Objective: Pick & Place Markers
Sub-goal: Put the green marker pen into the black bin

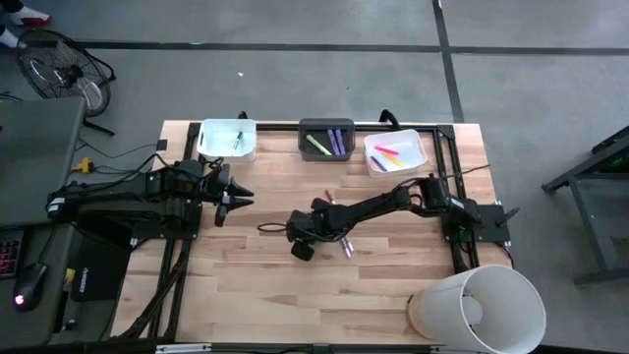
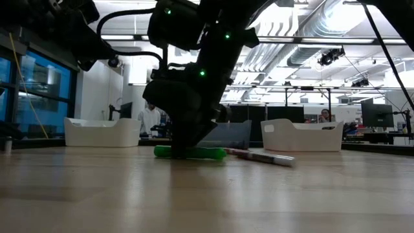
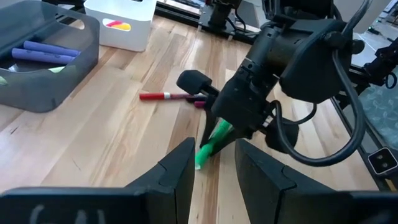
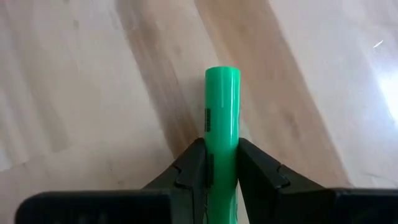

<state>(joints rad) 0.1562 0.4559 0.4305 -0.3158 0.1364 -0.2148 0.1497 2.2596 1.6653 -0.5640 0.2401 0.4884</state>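
A green marker (image 2: 206, 153) lies flat on the wooden table (image 1: 256, 295) near its middle, and my right gripper (image 4: 222, 155) is shut on it from above. A red-and-white marker (image 2: 262, 156) lies just beside it, also seen as the red-and-white marker (image 3: 163, 96) in the left wrist view. Purple and yellow-green markers lie in the grey bin (image 1: 326, 139), pink and yellow ones in the right white bin (image 1: 395, 151). My left gripper (image 1: 236, 200) waits open at the table's left, above the wood, pointing toward the right arm. My right gripper pinches the green marker's barrel (image 4: 222, 140) between its two fingers (image 4: 194, 163), one on each long side, partway along its length. The fingers slant steeply down from above and lie across the marker. The marker rests level on the table, one end (image 4: 222, 74) sticking out beyond the fingers.
Three bins stand in a row along the far edge: the left white bin (image 1: 227, 139), the grey one and the right white one. A big white cylinder (image 1: 477, 310) lies at the near right corner. Bare wood stretches along the table's near side.
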